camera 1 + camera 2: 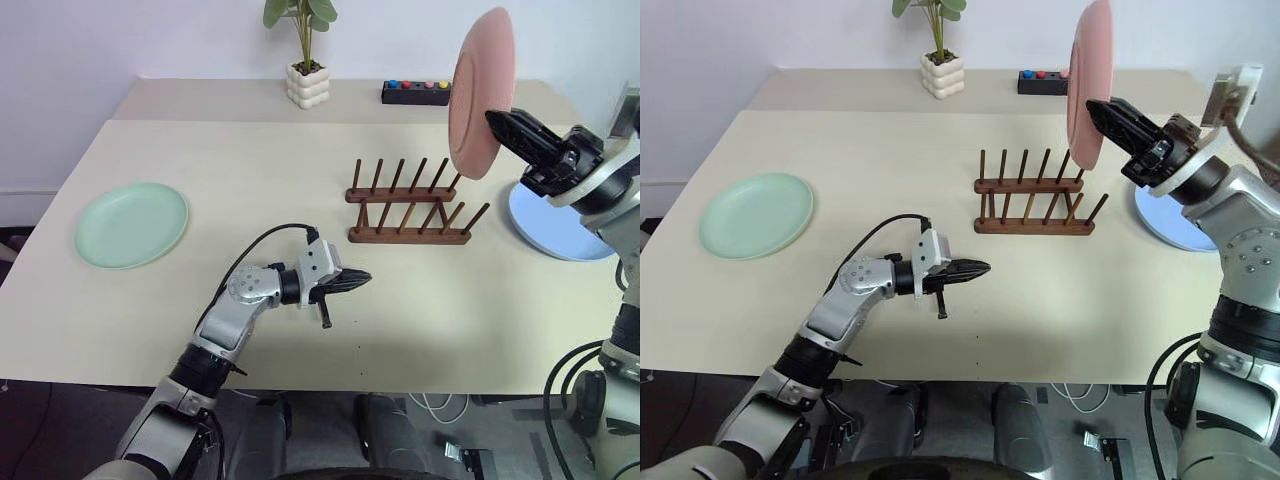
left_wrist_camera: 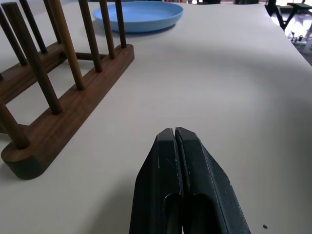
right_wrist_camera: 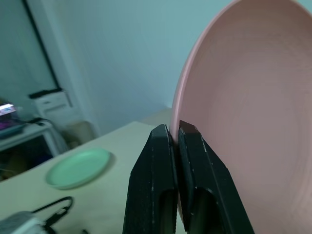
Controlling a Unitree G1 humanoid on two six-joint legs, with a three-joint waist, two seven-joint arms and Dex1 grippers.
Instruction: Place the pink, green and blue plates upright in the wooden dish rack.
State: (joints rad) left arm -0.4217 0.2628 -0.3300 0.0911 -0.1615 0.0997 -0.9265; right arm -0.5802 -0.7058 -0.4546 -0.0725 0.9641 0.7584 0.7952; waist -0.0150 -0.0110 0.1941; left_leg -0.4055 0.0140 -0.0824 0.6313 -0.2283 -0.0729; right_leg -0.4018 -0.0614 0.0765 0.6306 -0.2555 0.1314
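right gripper [image 1: 497, 118]: clamped on pink plate [image 1: 480, 92] rim, upright, upper right above wooden dish rack [image 1: 408, 205] | left gripper [image 1: 362, 277]: fingers together, empty, lower centre | green plate [image 1: 131, 224]: flat, left | blue plate [image 1: 556, 229]: flat, right of rack

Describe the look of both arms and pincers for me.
Both arms are silver-grey metal with black joints. Each pincer, left and right, has two tapered matte black fingers. A black cable loops over the left forearm to a white wrist block.
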